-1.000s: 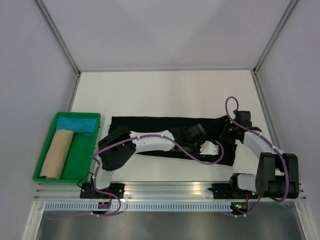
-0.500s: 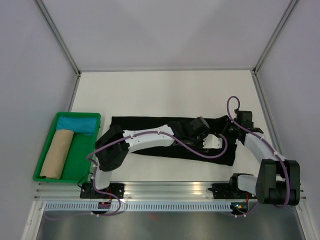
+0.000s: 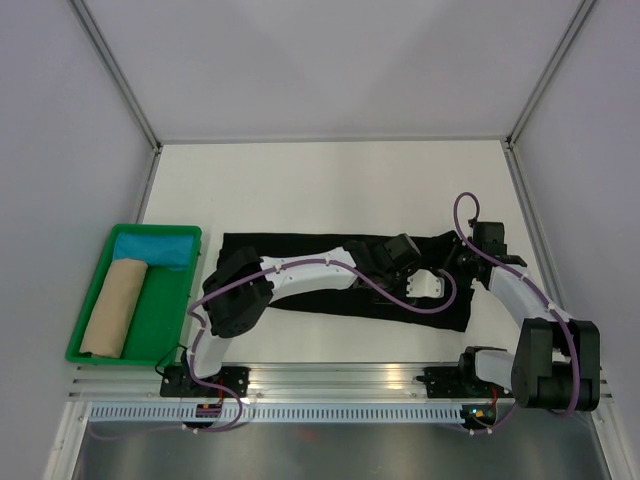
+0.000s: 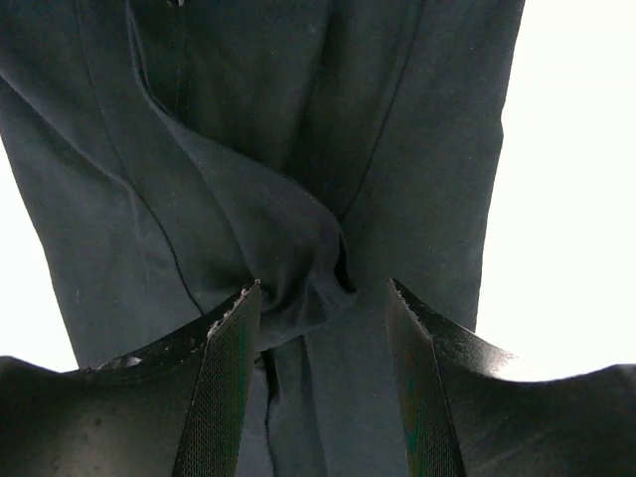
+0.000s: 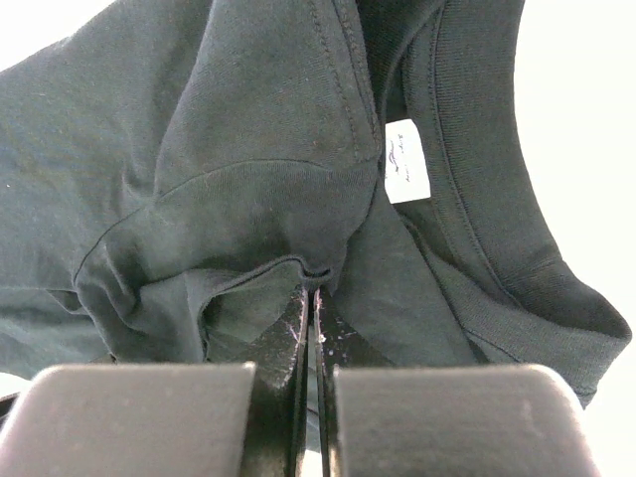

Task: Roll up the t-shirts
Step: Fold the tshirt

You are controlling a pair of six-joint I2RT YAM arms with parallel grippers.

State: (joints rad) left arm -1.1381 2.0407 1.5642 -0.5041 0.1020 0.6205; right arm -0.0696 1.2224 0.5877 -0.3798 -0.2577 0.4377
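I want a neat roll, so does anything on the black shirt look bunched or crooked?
Yes. The t-shirt is bunched at its collar end: the right gripper pinches a crumpled fold beside the neck label, and a raised pucker sits inside the open left gripper.

Black t-shirt [image 3: 290,248] spread lengthwise, green tray [image 3: 165,300] just beside its left end

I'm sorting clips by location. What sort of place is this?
Probably a robot test cell in a lab: a left arm and right arm bolted to a metal rail at a white table, grey panels walling it in, and a green tray with a rolled beige cloth beside a black t-shirt.
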